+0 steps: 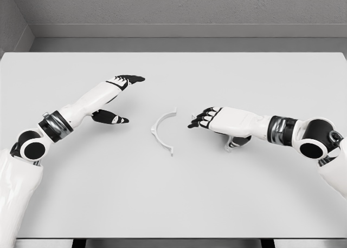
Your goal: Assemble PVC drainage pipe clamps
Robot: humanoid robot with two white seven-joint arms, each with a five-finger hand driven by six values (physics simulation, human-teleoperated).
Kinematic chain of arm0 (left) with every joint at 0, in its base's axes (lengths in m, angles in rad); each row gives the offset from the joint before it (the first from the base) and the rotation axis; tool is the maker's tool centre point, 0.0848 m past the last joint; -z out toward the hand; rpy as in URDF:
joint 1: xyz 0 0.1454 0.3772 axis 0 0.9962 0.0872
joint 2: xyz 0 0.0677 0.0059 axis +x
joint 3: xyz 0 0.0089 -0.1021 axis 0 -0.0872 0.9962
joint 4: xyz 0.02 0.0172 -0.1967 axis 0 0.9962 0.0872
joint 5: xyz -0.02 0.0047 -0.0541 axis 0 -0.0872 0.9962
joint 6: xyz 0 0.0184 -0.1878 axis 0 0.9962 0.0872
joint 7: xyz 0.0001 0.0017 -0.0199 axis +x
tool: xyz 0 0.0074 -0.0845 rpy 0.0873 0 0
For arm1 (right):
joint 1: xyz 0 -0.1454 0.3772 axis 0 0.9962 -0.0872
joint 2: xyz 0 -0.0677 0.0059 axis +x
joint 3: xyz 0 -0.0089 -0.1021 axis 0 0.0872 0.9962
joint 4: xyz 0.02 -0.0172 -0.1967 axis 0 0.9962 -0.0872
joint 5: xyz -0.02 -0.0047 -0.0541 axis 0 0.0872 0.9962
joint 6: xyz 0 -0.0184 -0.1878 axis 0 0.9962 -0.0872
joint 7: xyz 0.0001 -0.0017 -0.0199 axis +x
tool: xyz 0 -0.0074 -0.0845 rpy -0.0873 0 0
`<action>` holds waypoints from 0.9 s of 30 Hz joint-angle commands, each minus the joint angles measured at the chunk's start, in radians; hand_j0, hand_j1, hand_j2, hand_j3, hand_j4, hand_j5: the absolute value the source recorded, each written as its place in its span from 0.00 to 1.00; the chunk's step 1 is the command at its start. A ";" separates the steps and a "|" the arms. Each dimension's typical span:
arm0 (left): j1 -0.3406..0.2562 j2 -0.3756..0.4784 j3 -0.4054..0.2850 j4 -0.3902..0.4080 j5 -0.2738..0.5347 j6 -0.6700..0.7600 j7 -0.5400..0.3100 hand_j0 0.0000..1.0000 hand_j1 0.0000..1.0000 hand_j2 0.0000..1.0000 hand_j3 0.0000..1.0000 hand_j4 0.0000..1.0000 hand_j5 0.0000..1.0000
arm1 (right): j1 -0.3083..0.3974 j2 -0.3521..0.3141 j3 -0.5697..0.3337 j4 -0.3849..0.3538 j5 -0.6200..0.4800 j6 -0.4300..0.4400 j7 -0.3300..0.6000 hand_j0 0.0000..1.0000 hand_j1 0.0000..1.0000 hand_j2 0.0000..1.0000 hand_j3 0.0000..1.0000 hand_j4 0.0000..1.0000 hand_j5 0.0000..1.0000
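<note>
A white half-round pipe clamp (161, 130) lies flat on the white table (173, 194) near its middle, its open side facing right. My left hand (120, 99) hovers to the clamp's left, fingers spread and holding nothing. My right hand (203, 118) reaches in from the right, its dark fingertips (194, 123) a short way from the clamp and not touching it, fingers loosely extended. A second small white piece (234, 144) shows partly under my right forearm; most of it is hidden.
The table's far edge (173, 53) lies a little short of a grey wall at the back. The table's near edge (173, 238) runs along the bottom of the view.
</note>
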 commanded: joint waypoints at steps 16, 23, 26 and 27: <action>0.000 0.000 0.007 0.000 0.008 0.002 0.001 1.00 1.00 1.00 1.00 1.00 1.00 | 0.002 0.017 0.007 -0.008 -0.011 0.006 0.000 1.00 1.00 1.00 1.00 1.00 1.00; 0.000 0.000 0.007 0.000 0.008 0.002 0.001 1.00 1.00 1.00 1.00 1.00 1.00 | 0.002 0.018 0.015 -0.009 -0.012 0.006 0.000 1.00 1.00 1.00 1.00 1.00 1.00; 0.000 0.000 0.007 0.000 0.008 0.002 0.001 1.00 1.00 1.00 1.00 1.00 1.00 | 0.002 0.018 0.015 -0.019 -0.012 0.007 0.000 1.00 1.00 1.00 1.00 1.00 1.00; 0.000 0.000 0.007 0.000 0.008 0.002 0.001 1.00 1.00 1.00 1.00 1.00 1.00 | 0.002 0.022 0.015 -0.019 -0.011 0.007 0.000 1.00 1.00 1.00 1.00 1.00 1.00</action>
